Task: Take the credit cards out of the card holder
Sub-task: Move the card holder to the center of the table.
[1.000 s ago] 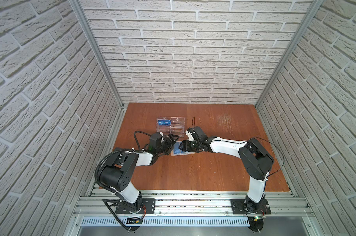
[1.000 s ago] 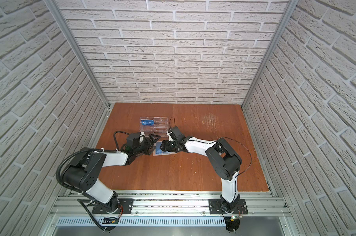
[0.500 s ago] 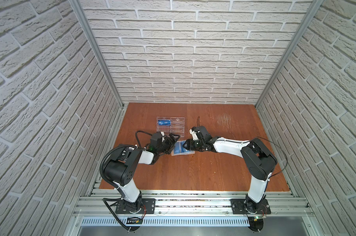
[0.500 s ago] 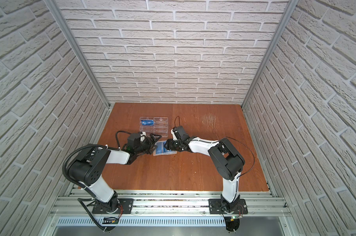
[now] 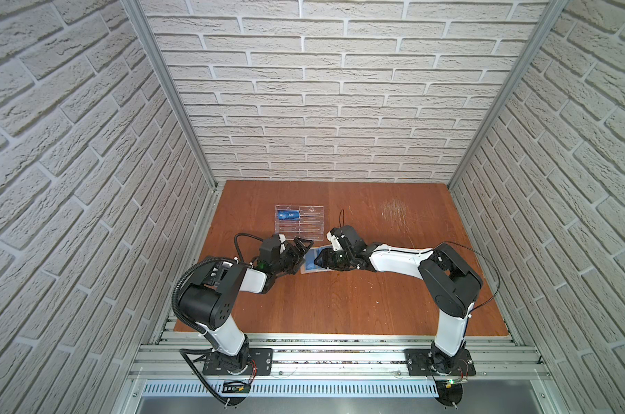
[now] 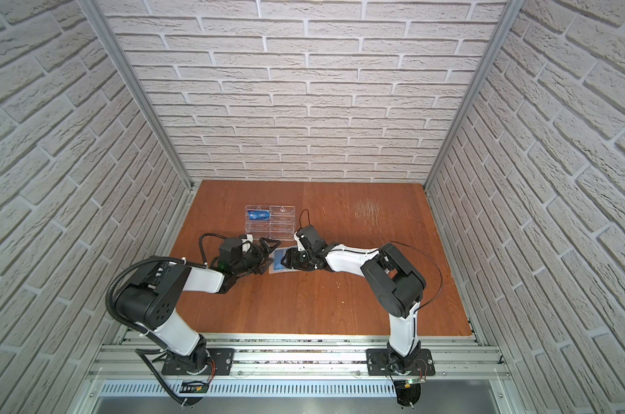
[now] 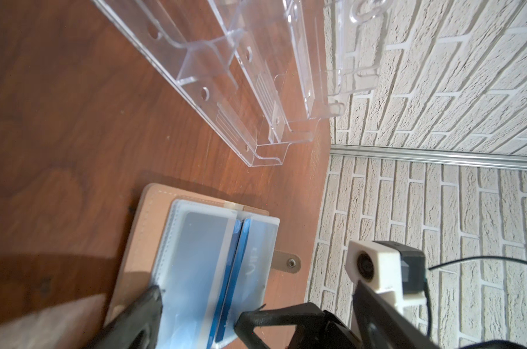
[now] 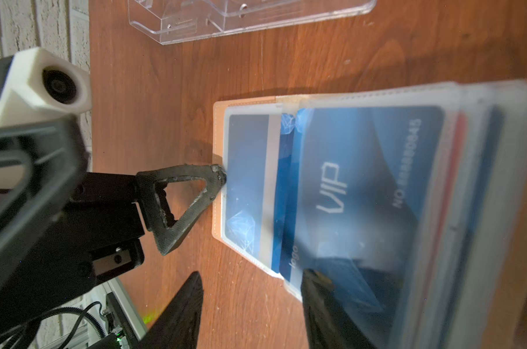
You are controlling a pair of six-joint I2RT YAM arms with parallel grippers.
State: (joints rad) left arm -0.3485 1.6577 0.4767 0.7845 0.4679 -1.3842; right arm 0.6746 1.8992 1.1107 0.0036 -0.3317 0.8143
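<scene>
Right fingers (image 8: 322, 308) shifted farther over card holder (image 7: 141, 241), half-spread at credit cards (image 8: 362, 169) | left fingers (image 8: 180, 205) wide, touching its edge

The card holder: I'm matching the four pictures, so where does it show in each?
Top view: the card holder lies mid-table between the left claw and right claw.
Top view: same spot, between the claws.
Left wrist: open, just ahead of the left claw's fingertips.
Right wrist: close up, spread open, filling much of the picture.
Shared landmark: the clear acrylic rack just beyond it.
</scene>
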